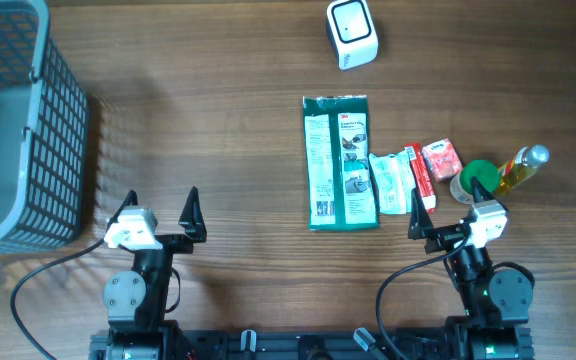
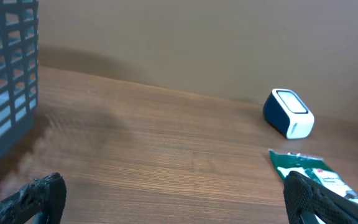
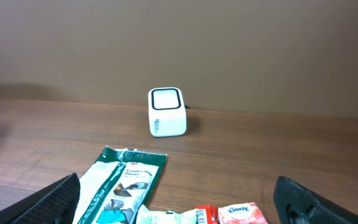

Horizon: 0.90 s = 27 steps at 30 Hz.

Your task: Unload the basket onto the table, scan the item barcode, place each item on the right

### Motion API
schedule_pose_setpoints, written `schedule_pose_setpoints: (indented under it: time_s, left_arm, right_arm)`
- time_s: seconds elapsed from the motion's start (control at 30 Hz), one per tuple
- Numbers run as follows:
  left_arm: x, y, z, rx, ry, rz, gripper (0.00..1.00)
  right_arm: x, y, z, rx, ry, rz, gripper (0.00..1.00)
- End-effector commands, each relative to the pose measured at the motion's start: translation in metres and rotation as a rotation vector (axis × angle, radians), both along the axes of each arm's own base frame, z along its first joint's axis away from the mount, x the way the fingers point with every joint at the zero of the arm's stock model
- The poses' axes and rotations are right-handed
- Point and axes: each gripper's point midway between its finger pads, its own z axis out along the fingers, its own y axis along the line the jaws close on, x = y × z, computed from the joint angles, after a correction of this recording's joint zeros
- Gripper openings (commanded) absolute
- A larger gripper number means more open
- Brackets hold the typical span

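Left pincer: I am holding my left pincer (image 1: 160, 205) wide, its jaws spreading over bare wood at the near left of the surface (image 1: 228, 120) and gripping nothing.
Right pincer: I am keeping my right pincer (image 1: 447, 208) just as wide at the near right. From above, one fingertip is showing over the green lid (image 1: 480, 174); I cannot tell whether it is touching.
Scanner: the white-and-blue scanner (image 1: 352, 34) is sitting at the far edge, well apart from both pincers.
Green packet: the green packet (image 1: 340, 162) is lying flat mid-surface, its long side pointing toward the scanner, nearer my right pincer than my left.
Small items: a white-and-green sachet (image 1: 392, 182) is lying against the packet's right edge. Beside it are lying a red-and-white box (image 1: 421, 178) and a red tissue pack (image 1: 441, 158), with a yellow bottle (image 1: 521, 170) by the lid.
Basket: a grey basket (image 1: 13, 130) is standing at the far left.
Overhead alone: it is showing both pincers together, the lid and the bottle.
Left wrist alone: it is showing the basket's mesh wall (image 2: 5, 74) from the side. The scanner (image 2: 289, 112) and one corner of the packet (image 2: 306, 168) are appearing at right.
Right wrist alone: it is facing the scanner's white front head-on. The packet's print (image 3: 120, 186) and the tissue pack's label (image 3: 242, 213) are appearing in the foreground, with the basket out of frame.
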Motion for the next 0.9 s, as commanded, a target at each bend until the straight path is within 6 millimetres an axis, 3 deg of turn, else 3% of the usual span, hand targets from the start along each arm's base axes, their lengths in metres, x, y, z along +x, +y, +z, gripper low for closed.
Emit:
schedule_pose_setpoints:
  time_s: [0.0, 0.87]
  left_arm:
    - [-0.0005, 0.0018, -0.0017, 0.132, 0.000, -0.002, 1.00]
    - [-0.0005, 0.0019, -0.0014, 0.144, -0.002, -0.003, 1.00]
  right_arm:
    - [-0.0007, 0.0011, 0.0020, -0.017, -0.013, 0.008, 1.00]
    - [-0.0007, 0.0011, 0.0020, -0.018, -0.014, 0.008, 1.00]
